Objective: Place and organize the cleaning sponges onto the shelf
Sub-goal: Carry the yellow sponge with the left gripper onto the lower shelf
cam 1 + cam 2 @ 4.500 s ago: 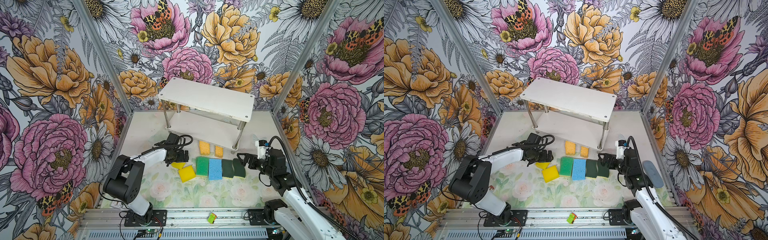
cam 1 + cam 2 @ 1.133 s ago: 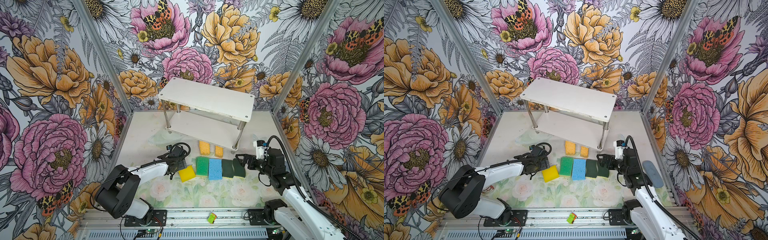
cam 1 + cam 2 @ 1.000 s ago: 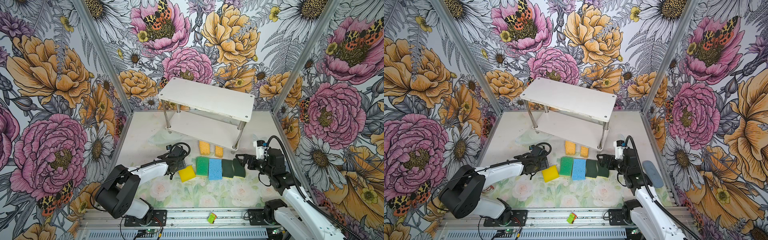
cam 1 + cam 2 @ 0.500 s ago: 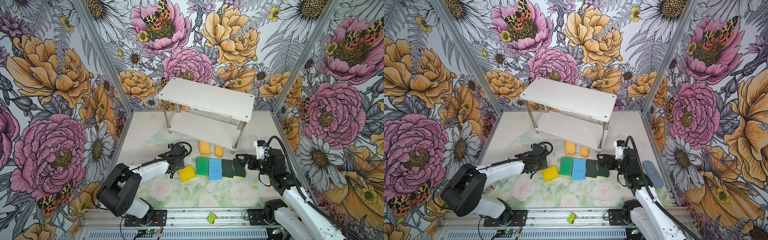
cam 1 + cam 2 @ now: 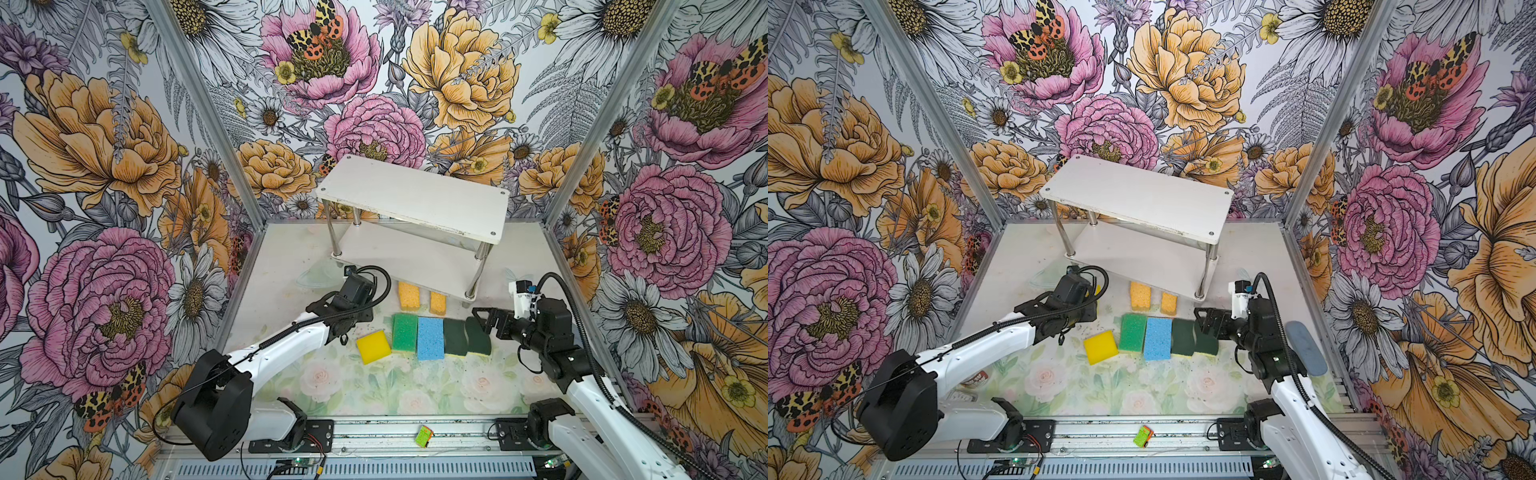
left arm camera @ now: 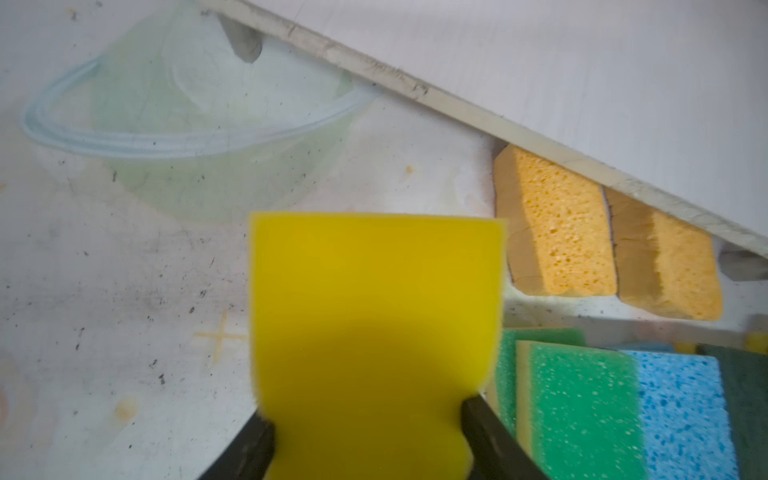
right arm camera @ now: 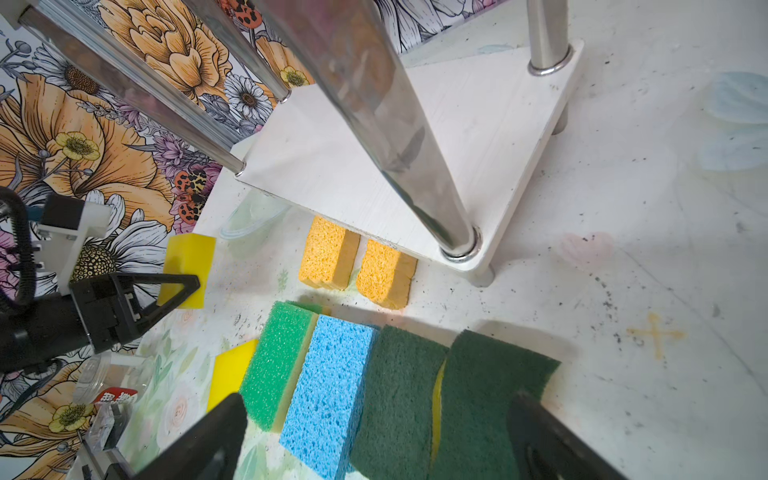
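Nearest me, flat on the scuffed table [image 5: 274,299], runs a row of foam blocks. A loose yellow sponge [image 5: 373,347], smooth and square, lies askew. Beside it a green-topped sponge [image 5: 405,332], a porous light blue sponge [image 5: 431,338] and two dark green wavy sponges [image 5: 455,334] sit edge to edge. The right gripper [image 7: 380,401] hangs over the dark pair, jaws wide apart, holding nothing. Left of the row the left gripper [image 6: 368,411] is clamped on a second yellow sponge [image 6: 374,291], pinching its foam into a waist (a second ago those jaws stood wider). Beyond, two coarse orange sponges [image 5: 419,297] sit tucked at the front edge of the lower board of the white shelf [image 5: 415,199], with its shiny metal posts.
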Robot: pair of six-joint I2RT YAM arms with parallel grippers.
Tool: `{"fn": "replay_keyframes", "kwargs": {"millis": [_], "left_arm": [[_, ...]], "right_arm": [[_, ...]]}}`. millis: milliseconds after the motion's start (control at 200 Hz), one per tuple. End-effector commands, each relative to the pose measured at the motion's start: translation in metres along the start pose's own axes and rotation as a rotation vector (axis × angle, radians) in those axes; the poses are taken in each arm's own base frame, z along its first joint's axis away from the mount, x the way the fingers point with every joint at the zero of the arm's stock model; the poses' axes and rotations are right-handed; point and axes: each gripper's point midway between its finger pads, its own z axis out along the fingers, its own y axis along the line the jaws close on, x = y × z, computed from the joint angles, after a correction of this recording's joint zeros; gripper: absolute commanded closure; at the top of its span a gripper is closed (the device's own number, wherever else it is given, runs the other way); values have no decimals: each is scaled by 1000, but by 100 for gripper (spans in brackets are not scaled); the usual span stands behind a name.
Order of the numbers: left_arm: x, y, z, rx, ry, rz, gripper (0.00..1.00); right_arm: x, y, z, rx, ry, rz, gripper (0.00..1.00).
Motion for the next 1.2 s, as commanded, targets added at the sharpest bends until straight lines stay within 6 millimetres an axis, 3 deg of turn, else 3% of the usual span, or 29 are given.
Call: {"fn": "replay_keyframes", "kwargs": {"millis": [0,325,605,931,1116,1131,1196], "left_arm": [[-23,-18,-15,53,-63,69,45],[-59,-90,-29,302,-199,120,45],[-82,-143,-16,413,-217,188,45],[-78,-197,15,485,-189,283,45],[-75,-218,30,482,-186,306,45],[-66,-218,43,469,-160,311,45],[-64,-225,49,463,-155,312,44]], "right_arm": [[-3,0,-3,11,-26,0,0],[-6,-6,-10,52,-67,10,1],[-8,-8,-20,78,-101,8,1],[-9,-9,-23,89,-114,9,1],[-10,-9,-26,93,-124,8,1],[-10,-9,-26,92,-124,8,1],[-10,-9,-27,95,-127,7,1]]}}
